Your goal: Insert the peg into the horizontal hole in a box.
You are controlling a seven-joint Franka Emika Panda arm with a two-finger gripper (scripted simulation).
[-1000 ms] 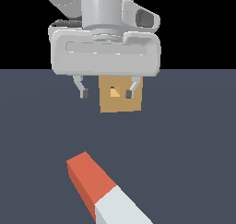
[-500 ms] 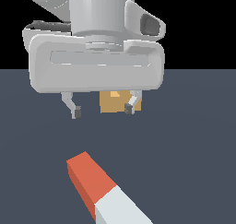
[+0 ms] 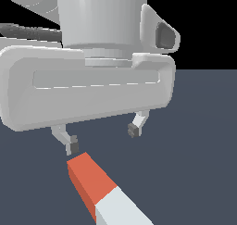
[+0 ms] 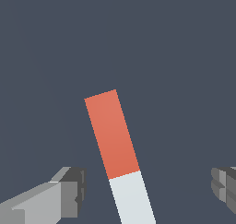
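The peg (image 3: 99,189) lies flat on the dark floor, a long square bar with its red-orange half pointing away and its white half running off the exterior view's lower edge. The wrist view shows the peg (image 4: 117,149) from above, between the two fingers. My gripper (image 3: 102,136) hangs open just above and behind the peg's red end, one fingertip (image 3: 72,146) close to that end, the other fingertip (image 3: 134,130) off toward the exterior view's right. Nothing is between the fingers. The box and its hole are hidden behind the gripper's large grey body.
The grey hand housing (image 3: 88,87) fills most of the exterior view's upper left. Around the peg there is only the flat dark floor (image 4: 175,57).
The gripper has come toward the camera and down, from in front of the tan box to just over the peg's red end. The box is now covered by the hand. The peg has not moved.
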